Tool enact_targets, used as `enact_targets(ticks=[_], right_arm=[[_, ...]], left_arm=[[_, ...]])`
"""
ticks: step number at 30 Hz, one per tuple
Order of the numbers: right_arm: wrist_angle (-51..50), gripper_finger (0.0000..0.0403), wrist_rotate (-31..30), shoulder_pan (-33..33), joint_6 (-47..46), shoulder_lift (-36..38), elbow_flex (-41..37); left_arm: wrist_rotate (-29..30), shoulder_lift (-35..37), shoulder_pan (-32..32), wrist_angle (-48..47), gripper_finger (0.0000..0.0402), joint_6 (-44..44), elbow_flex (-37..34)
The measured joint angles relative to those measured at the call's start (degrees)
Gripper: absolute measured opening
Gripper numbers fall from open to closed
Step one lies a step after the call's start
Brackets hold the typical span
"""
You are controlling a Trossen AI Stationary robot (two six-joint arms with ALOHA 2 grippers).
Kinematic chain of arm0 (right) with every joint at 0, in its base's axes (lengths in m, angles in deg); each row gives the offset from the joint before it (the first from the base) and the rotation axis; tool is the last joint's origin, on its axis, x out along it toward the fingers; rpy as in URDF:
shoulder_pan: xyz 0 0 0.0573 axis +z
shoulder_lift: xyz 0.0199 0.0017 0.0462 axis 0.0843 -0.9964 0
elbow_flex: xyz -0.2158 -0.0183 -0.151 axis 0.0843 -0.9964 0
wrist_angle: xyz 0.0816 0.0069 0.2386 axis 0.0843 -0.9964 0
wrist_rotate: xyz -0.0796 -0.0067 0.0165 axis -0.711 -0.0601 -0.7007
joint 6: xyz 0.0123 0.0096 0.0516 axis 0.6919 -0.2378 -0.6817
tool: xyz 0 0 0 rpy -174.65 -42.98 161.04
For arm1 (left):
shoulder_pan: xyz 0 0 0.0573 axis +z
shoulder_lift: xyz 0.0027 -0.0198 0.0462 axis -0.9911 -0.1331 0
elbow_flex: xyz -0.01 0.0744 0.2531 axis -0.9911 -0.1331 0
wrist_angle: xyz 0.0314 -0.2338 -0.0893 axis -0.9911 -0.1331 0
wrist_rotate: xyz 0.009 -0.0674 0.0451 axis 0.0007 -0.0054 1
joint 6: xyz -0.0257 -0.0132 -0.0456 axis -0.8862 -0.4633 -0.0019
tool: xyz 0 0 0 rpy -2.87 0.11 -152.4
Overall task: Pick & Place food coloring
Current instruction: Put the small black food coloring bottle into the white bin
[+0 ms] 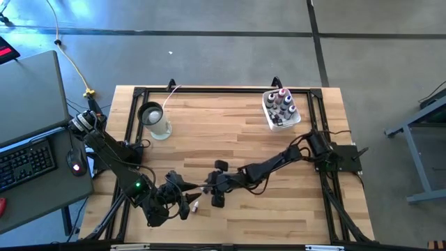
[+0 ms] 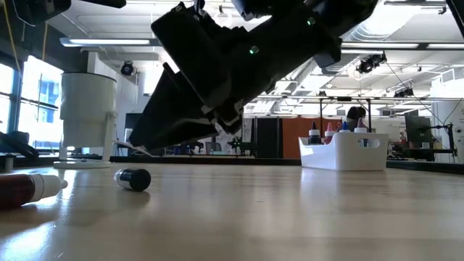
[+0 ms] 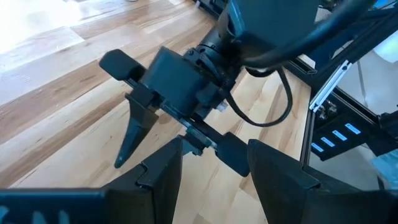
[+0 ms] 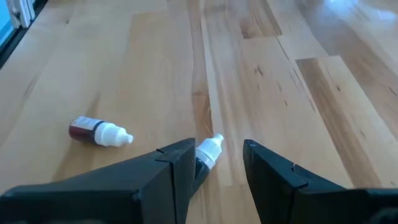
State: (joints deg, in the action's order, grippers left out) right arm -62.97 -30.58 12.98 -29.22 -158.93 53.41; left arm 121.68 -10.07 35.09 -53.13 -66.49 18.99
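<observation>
Two slim white-tipped dropper bottles lie on their sides near the table's near edge. One dark-red bottle point(image 4: 99, 132) point(image 1: 194, 206) point(image 2: 29, 188) lies free. The second dropper point(image 4: 208, 153) lies between the fingers of my open right gripper point(image 4: 217, 150) point(image 1: 217, 187), close against one finger; its body is hidden behind that finger. A dark bottle point(image 2: 133, 178) also lies on the wood in the low view. My left gripper point(image 3: 214, 155) point(image 1: 182, 199) is open, just left of the right gripper, facing it. More bottles stand in the white tub point(image 1: 281, 109) point(image 2: 344, 150). My right gripper stands low over the table with the second dropper's white tip point(image 4: 213, 145) beside one finger point(image 4: 180, 155). That finger hides the bottle's body, so I cannot tell whether it touches. The bottle lies on the table.
A whitish cup with a dark rim point(image 1: 155, 118) point(image 2: 87, 116) stands at the far left. The white tub sits at the far right corner. A black frame point(image 1: 223, 89) borders the table. Bare wood lies between the grippers and the tub.
</observation>
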Motion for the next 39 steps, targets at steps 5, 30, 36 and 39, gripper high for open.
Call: enact_targets(ticks=[5,30,36,39], right_arm=[[0.72,0.0129,-1.68,1.18,1.19,-0.14,0.0],[7.35,0.0129,-3.44,1.88,-0.93,-3.69,-1.75],[7.6,0.0129,-4.49,1.85,-0.78,-5.34,-1.75],[7.9,0.0129,-4.84,1.85,-0.02,-5.89,-1.73]], left_arm=[[0.02,0.0,0.0,0.0,0.0181,-0.18,0.0],[0.11,0.0,0.0,0.32,0.0181,-0.21,-0.01],[-0.09,0.0,0.0,1.33,0.0181,1.08,0.01],[-0.09,0.0,0.0,1.66,0.0181,1.37,0.01]])
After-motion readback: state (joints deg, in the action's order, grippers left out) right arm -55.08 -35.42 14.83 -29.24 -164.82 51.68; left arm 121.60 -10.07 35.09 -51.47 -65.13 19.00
